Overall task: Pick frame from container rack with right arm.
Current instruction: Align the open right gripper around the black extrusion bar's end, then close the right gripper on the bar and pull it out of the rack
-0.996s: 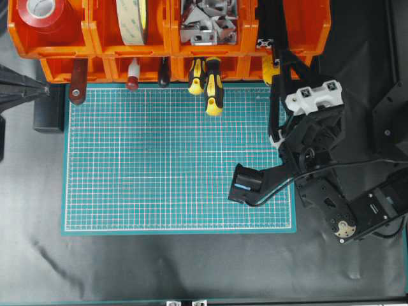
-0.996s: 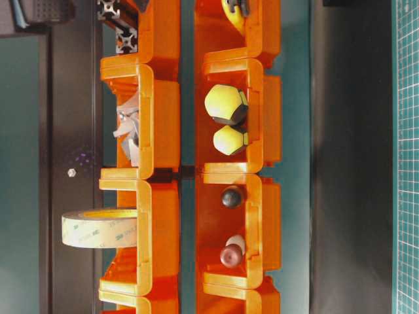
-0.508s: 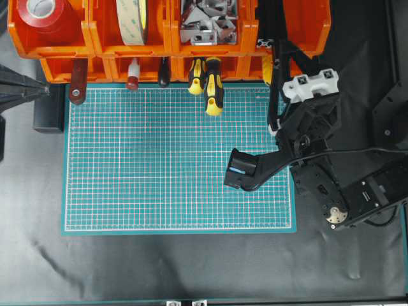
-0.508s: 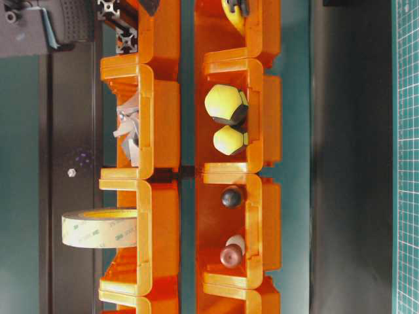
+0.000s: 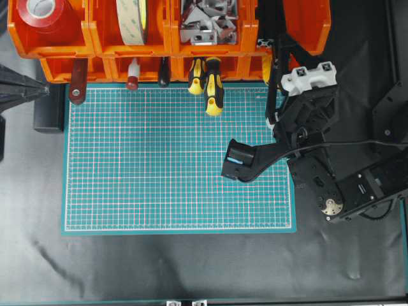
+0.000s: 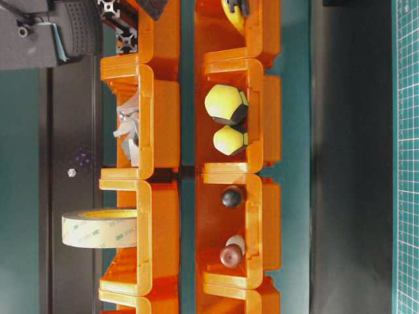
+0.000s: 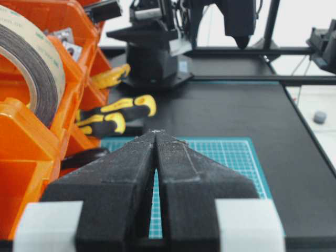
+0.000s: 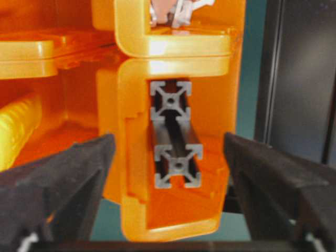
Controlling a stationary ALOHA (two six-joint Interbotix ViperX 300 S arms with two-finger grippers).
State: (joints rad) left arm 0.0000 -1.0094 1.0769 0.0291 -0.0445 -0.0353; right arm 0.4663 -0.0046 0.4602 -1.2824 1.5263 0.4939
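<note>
Bench (image 5: pixel 159 268) covered in black sheeting carries a green grid mat (image 5: pixel 159 166), with the orange container rack (image 5: pixel 95 38) along its far edge, two stacked rows of open-front bins. The upper bins hold a red tape roll (image 5: pixel 39 11), a tan tape roll (image 5: pixel 132 19) and metal brackets (image 5: pixel 207 24); black-and-yellow screwdrivers (image 5: pixel 212 86) stick out of the lower row over the mat.

The right arm (image 5: pixel 306 127) stands at the mat's right edge, reaching toward the rack's rightmost upper bin. Its right gripper (image 8: pixel 168 163) has the jaws spread wide, one dark finger on each side of the bin's open front, touching nothing. Inside that bin lies the frame (image 8: pixel 177 166), a black slotted bar seen end-on, with a second bar (image 8: pixel 170 100) of the same profile just above it; both silvery cut ends face the wrist camera.

The left gripper (image 7: pixel 156 137) sits at the mat's left side, near the rack, its black jaws pressed together at the tips and holding nothing.
</note>
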